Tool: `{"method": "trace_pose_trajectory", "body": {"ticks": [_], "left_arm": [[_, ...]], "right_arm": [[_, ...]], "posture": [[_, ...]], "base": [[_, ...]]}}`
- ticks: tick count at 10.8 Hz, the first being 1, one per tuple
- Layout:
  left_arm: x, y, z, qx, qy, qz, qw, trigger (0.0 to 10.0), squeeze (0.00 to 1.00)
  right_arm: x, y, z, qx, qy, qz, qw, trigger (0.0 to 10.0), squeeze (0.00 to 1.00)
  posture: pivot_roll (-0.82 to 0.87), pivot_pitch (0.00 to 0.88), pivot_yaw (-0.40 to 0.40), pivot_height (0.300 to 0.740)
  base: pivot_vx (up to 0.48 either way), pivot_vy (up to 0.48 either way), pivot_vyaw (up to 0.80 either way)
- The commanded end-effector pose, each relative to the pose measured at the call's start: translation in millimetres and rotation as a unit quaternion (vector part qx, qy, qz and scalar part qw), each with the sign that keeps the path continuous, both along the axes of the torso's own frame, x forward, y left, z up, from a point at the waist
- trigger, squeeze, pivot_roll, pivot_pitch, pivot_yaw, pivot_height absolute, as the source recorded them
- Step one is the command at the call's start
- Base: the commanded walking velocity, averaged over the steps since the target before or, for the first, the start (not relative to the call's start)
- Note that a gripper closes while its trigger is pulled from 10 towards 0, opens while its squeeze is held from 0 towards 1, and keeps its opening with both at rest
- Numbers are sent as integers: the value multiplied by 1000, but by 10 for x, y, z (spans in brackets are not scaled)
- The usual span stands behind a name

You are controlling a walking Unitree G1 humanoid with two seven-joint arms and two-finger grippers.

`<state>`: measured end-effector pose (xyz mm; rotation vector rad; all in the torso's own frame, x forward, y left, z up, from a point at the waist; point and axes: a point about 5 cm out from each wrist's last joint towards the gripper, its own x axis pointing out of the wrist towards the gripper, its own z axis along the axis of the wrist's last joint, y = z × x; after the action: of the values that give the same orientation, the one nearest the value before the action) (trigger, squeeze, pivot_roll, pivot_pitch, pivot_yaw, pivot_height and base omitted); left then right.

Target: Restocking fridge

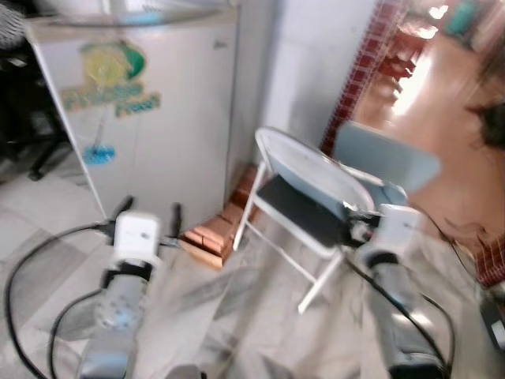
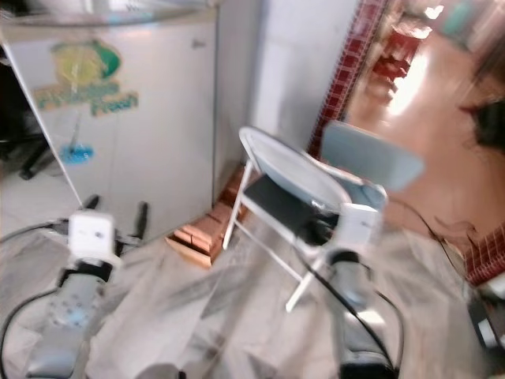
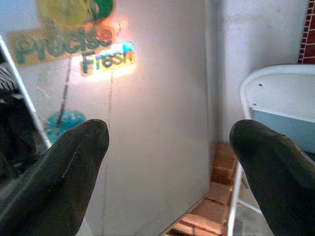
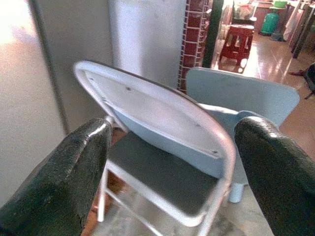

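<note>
A small white fridge (image 1: 177,142) with a "Precise Fresh" sticker (image 3: 74,46) stands ahead on the left, its door closed. My left gripper (image 1: 150,208) is held low in front of that door, some way off it, open with nothing between its fingers (image 3: 74,167). My right gripper (image 1: 357,223) is open and empty too, and points at a white folding chair (image 4: 162,123) with a dark seat. No food or drink items can be made out.
Bricks (image 1: 209,235) lie at the fridge's near corner, beside the folding chair's legs. A pale blue chair (image 1: 387,158) stands behind the folding chair. Black cables (image 1: 24,276) loop over the tiled floor on the left. A red stool (image 4: 239,37) stands far back in the hallway.
</note>
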<state>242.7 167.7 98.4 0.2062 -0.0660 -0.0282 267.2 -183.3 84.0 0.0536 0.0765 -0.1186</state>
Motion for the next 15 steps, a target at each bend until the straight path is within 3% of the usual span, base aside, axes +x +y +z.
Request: {"method": "trace_pose_trajectory", "body": {"ticks": [1, 4, 8, 11, 15], "left_arm": [[15, -90, 5, -7, -2, -20, 1000, 10000, 0], [66, -95, -13, -9, 3, -27, 1000, 10000, 0], [180, -83, 13, -13, 10, -22, 1000, 10000, 0], [155, -84, 3, -12, 12, -32, 999, 10000, 0], [121, -100, -40, -29, 30, -42, 998, 10000, 0]], "right_arm": [[-31, -83, -13, -2, -4, -14, 1000, 10000, 0], [-12, 49, -11, -15, -7, 23, 1000, 10000, 0], [71, 38, 46, -4, -27, 20, 999, 10000, 0], [59, 13, -3, 7, -14, 8, 1000, 10000, 0], [35, 78, 5, -8, -17, 34, 999, 10000, 0]], "posture": [[129, 0, -19, 740], [107, 0, -4, 740], [114, 13, -21, 740], [122, 29, -25, 740], [113, 40, -22, 740]], "base": [[0, 480, 0], [0, 480, 0], [0, 480, 0], [0, 480, 0], [0, 480, -525]]}}
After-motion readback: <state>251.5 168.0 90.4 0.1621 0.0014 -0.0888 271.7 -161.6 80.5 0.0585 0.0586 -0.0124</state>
